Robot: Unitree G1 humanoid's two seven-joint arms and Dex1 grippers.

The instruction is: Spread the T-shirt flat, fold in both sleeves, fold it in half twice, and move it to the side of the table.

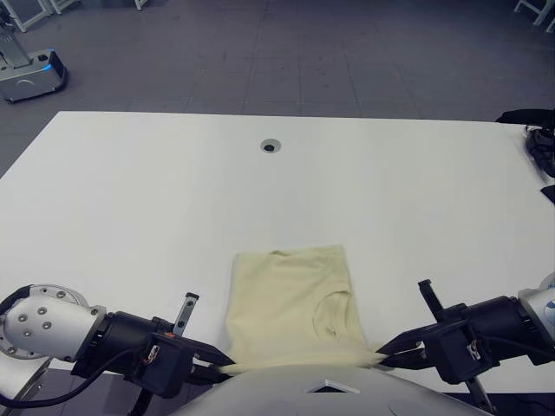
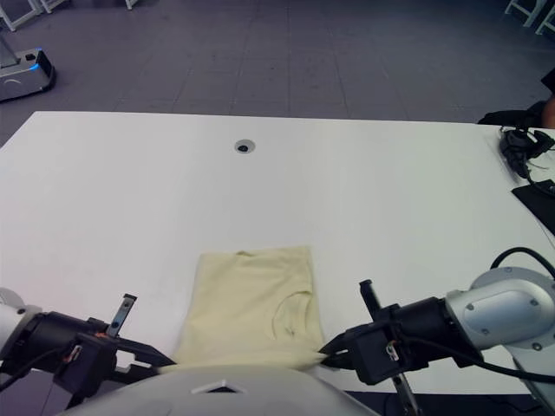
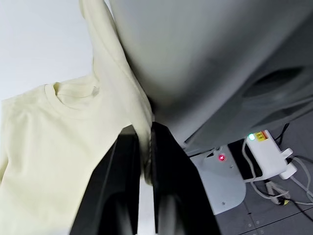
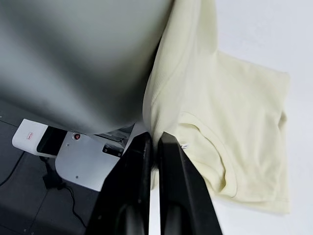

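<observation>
Pinching the T-shirt [image 1: 286, 303] by its near corners: left pincer [image 1: 223, 368] and right pincer [image 1: 387, 353] both clamped on fabric. Shirt lies folded at the near edge of the desk [image 1: 130, 199], long axis running away from me, neckline curve on right half. Grey tiled floor [image 1: 303, 52] beyond.

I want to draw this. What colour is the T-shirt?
The T-shirt is plain pale yellow. It shows best in the left eye view.

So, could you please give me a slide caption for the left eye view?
The left gripper and right gripper pinch the T-shirt's near edge at the table's front.
</observation>
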